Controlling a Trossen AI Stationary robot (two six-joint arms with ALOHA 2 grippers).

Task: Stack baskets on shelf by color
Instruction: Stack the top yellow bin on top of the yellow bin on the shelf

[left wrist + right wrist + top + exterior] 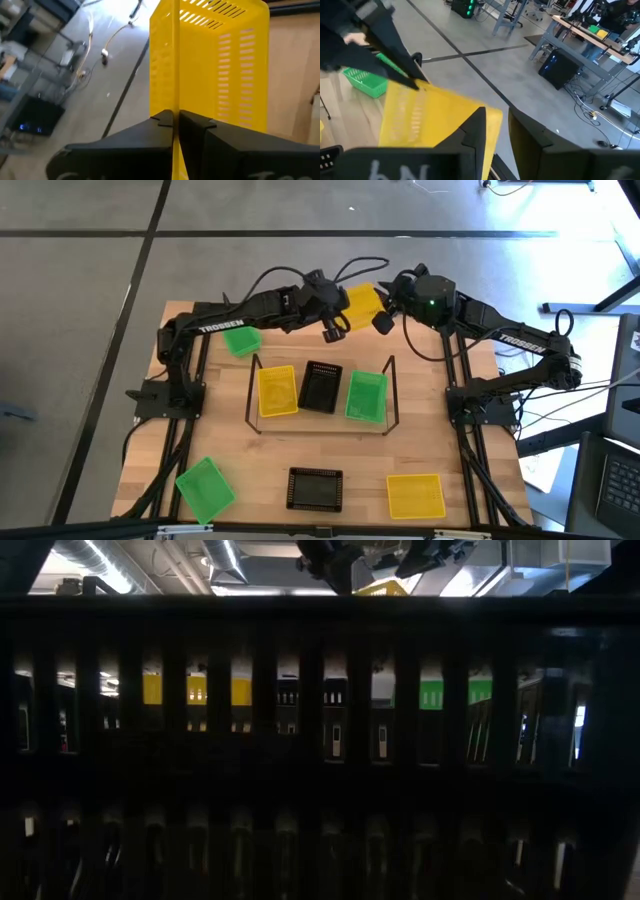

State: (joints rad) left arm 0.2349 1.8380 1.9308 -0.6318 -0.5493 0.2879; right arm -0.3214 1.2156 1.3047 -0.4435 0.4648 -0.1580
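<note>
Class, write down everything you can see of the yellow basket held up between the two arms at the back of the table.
The yellow basket is bright yellow plastic, rectangular and shallow, with rows of narrow slots in its walls. It is lifted off the table near the far edge, behind the shelf, and is tilted rather than flat. The left gripper is shut on one thin wall, a finger on each side. The right gripper is right at another edge with its fingers apart, so it does not seem to be gripping. Nothing is seen inside the basket.

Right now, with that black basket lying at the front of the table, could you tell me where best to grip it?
Probably one long rim wall of the black basket, taken from straight above: it lies flat, open side up, with thin upright walls and bare table on both sides. The left gripper holds a yellow basket, so the right gripper seems freer.
</note>
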